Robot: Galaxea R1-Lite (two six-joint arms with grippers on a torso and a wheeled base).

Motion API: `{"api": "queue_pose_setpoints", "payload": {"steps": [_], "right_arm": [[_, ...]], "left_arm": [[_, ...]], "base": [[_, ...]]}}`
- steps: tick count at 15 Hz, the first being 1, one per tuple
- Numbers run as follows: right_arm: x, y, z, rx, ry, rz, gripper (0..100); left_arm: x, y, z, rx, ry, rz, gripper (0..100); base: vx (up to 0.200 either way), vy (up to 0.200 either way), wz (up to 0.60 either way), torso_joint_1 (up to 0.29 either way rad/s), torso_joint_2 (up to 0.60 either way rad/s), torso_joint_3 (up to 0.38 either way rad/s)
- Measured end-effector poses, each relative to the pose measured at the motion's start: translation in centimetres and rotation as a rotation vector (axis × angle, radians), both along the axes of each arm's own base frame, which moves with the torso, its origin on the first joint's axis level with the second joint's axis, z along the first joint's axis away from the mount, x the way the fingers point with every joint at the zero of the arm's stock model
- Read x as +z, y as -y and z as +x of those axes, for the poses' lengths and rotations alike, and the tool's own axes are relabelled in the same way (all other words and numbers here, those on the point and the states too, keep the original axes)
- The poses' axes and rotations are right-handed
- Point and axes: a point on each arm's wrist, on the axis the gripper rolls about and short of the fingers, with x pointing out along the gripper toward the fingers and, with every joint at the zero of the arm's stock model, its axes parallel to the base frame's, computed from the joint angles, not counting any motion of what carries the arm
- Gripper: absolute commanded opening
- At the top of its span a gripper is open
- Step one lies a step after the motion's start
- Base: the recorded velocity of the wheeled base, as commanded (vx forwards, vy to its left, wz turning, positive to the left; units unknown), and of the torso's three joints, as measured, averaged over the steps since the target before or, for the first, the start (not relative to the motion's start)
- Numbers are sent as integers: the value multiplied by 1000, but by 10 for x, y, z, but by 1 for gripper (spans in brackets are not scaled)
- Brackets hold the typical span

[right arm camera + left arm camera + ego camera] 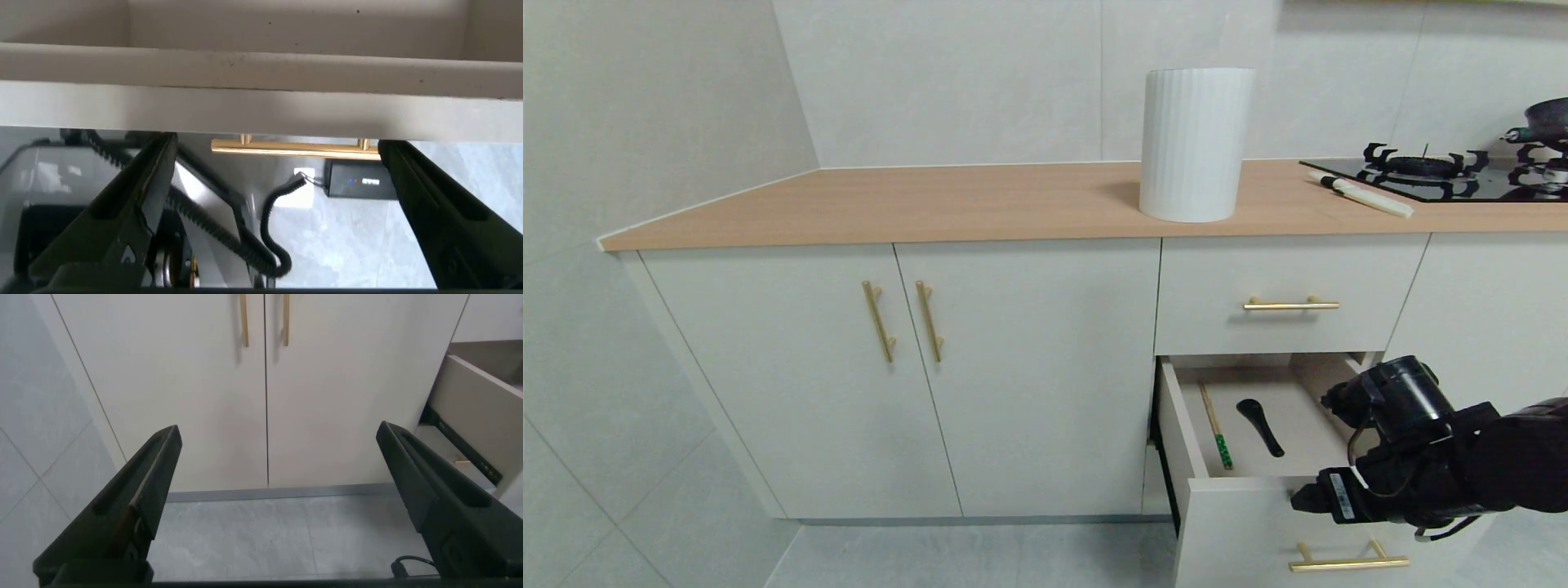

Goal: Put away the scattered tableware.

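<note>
Wooden countertop (pixel 931 204) up high: a pale long tool (pixel 1360 194) lies near its right end, just beside the stove (pixel 1429 175). Below it, the lower drawer (pixel 1174 425) is pulled out. Chopsticks (pixel 1217 429) lie along its left side and a black spoon (pixel 1260 425) lies near its middle. My right arm (pixel 1421 457) hangs at the drawer's front edge.

I think I'm between picks (that pale tool looks left to fetch), so next I must lift up to the countertop.

Left wrist: my left claw (pixel 279 433) is wide, holding nothing, and faces the cupboard doors (pixel 327 384).

Right wrist: my right claw (pixel 278 159) is wide and bare too. It is by the drawer's front, apart from the gold handle (pixel 245 147).
</note>
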Motion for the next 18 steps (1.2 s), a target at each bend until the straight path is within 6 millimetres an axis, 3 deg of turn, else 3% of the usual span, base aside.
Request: {"api": "queue_pose_setpoints", "payload": {"steps": [9, 18], "right_arm": [[0, -12, 75, -50, 113, -37, 100], [-19, -1, 134, -129, 163, -25, 100]], "left_arm": [[0, 0, 0, 0, 0, 1, 100], [0, 0, 0, 0, 0, 0, 100]], "base": [[0, 0, 0, 0, 0, 0], [0, 0, 0, 0, 0, 0]]}}
